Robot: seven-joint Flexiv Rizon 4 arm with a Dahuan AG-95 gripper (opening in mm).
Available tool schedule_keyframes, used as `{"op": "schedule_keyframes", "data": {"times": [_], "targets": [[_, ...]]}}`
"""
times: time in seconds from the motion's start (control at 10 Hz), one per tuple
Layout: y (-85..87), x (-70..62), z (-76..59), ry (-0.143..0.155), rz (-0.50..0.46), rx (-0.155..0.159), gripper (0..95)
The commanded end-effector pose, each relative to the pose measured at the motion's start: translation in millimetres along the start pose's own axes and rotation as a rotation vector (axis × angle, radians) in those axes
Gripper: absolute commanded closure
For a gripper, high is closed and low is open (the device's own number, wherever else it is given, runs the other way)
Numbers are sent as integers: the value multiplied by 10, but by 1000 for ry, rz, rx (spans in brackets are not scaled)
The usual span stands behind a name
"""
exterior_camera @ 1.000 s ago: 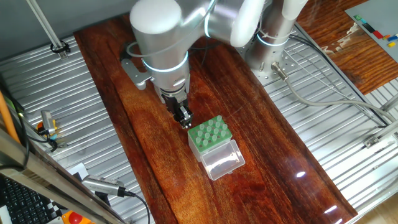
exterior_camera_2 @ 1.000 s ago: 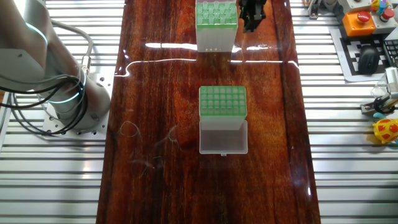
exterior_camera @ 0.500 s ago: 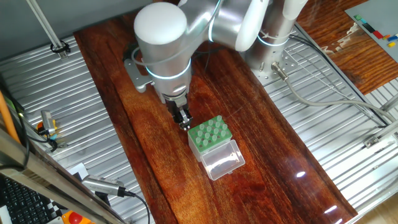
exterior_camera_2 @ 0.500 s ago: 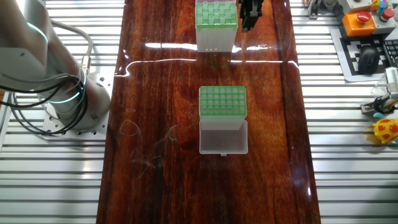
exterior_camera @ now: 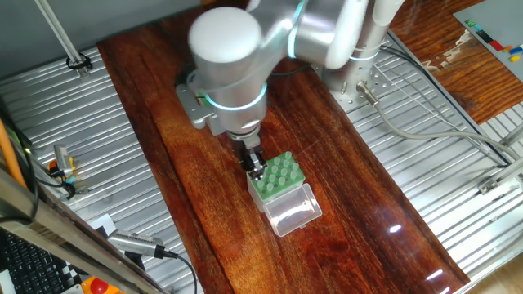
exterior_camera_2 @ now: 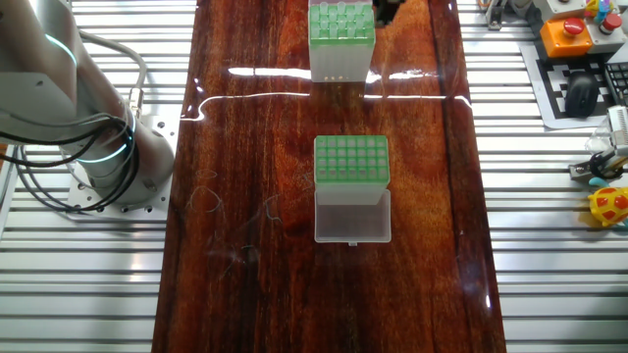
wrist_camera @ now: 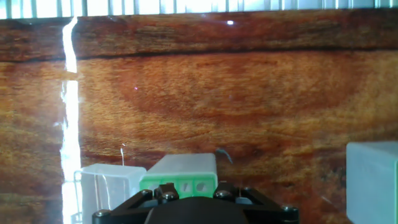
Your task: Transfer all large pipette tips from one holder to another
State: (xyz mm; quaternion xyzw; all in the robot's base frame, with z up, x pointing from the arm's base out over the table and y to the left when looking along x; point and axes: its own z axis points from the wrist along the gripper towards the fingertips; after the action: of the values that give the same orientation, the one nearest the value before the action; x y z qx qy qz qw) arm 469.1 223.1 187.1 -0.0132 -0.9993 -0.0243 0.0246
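The one holder [exterior_camera: 275, 176] is a small green-topped box with pale sides, and its clear lid [exterior_camera: 291, 211] lies open in front of it. Several large pipette tips [exterior_camera: 279, 170] stand in its holes. My gripper [exterior_camera: 257, 166] hangs over its back-left corner, fingers dark and narrow. In the other fixed view this holder [exterior_camera_2: 340, 44] sits at the top edge, with the gripper [exterior_camera_2: 388, 9] barely showing beside it. The other holder [exterior_camera_2: 351, 160] stands mid-board with its whitish lid [exterior_camera_2: 352, 218] open. The hand view shows the green top [wrist_camera: 180, 182] just below the hand.
Both boxes stand on a dark wooden board [exterior_camera_2: 255, 147] flanked by ribbed metal table surfaces. The robot base [exterior_camera_2: 108, 157] with cables is to the left. An orange button box [exterior_camera_2: 571, 31] and small toys [exterior_camera_2: 608, 201] lie to the right. A whitish box corner [wrist_camera: 373, 180] shows at the hand view's right.
The arm has swung toward the clear-sided holder. My gripper moved from beside it to above its corner, and slid almost out of the other fixed view's top edge.
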Motion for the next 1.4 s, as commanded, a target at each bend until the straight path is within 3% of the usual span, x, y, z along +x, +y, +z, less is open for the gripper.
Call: {"op": "schedule_keyframes", "data": {"times": [0.1, 0.2, 0.3, 0.6, 0.7, 1.0, 1.4], "targets": [[-3, -36, 22, 3, -13, 18, 570], [-3, -36, 22, 0, -44, 27, 570], [-3, -36, 22, -1, -83, 26, 760], [-3, -36, 22, 4, -112, 11, 760], [-3, -36, 22, 4, -110, 7, 570], [58, -61, 42, 5, -73, 11, 570], [151, -56, 164, -25, -48, 0, 570]]}}
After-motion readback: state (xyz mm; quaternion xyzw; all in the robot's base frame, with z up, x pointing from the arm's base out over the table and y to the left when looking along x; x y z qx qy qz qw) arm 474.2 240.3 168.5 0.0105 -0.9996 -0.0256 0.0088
